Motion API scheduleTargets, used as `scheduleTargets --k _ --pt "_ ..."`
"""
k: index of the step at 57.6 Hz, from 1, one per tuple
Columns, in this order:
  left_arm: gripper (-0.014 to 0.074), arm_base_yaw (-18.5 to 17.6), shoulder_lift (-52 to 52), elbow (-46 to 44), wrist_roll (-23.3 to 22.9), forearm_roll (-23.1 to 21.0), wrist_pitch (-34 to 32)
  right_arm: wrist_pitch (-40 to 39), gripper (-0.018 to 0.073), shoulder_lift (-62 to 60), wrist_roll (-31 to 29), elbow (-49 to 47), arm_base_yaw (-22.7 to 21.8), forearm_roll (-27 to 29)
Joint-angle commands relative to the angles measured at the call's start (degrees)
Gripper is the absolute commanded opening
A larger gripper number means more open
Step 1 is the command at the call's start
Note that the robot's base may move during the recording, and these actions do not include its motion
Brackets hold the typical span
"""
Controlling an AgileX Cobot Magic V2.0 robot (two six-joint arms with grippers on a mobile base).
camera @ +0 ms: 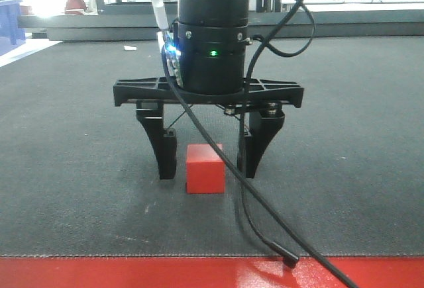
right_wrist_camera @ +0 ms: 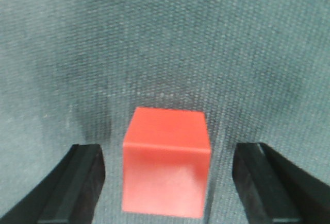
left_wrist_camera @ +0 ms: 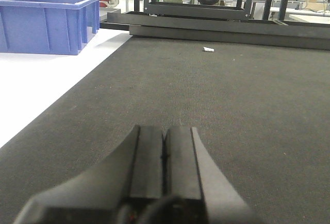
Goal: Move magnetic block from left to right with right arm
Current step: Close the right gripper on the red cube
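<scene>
Front view, right arm: the black right arm (camera: 213, 30) comes down from the top edge over the middle of the desk (camera: 79, 189), with a green light on its wrist.
Front view, right pincer: the right pincer (camera: 209, 172) is spread wide, its tips low over the dark mat.
Front view, block: the magnetic block (camera: 205, 169) sits on the mat between the two fingers, touching neither. The gap is narrower on the picture's left side.
Front view, edges: a red edge strip (camera: 132, 273) borders the mat nearest the camera. A black cable (camera: 265, 215) trails from the arm down across it.
Front view, room: bare mat lies open to both sides and behind the block. A small white scrap (camera: 130, 48) lies far back.
Left wrist view, left pincer: the left pincer (left_wrist_camera: 164, 157) has its fingers pressed together, with nothing between them.
Left wrist view, edges: the mat ends at a white surface on the left, where a blue bin (left_wrist_camera: 46, 20) stands well away.
Right wrist view, block: the block (right_wrist_camera: 166, 162) is centred between the black fingers (right_wrist_camera: 77, 183), with mat visible on each side of it.
Right wrist view, right pincer: spread, not pinching.
</scene>
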Motion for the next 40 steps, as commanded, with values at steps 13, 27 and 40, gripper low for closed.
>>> scheduleTargets --k 13,27,40 --pt "-0.0126 -0.38 -0.65 0.38 -0.41 -0.15 -4.49 -1.02 0.0454 -2.66 1.29 -1.78 0.37 0.11" --pt "-0.0126 -0.38 -0.65 0.38 -0.41 -0.15 -4.49 -0.96 0.0314 -2.66 1.58 -1.78 0.37 -1.09" --pt "-0.0126 -0.38 -0.65 0.38 -0.41 -0.15 -4.49 -0.03 0.0314 -4.91 0.96 -1.78 0.42 -3.3"
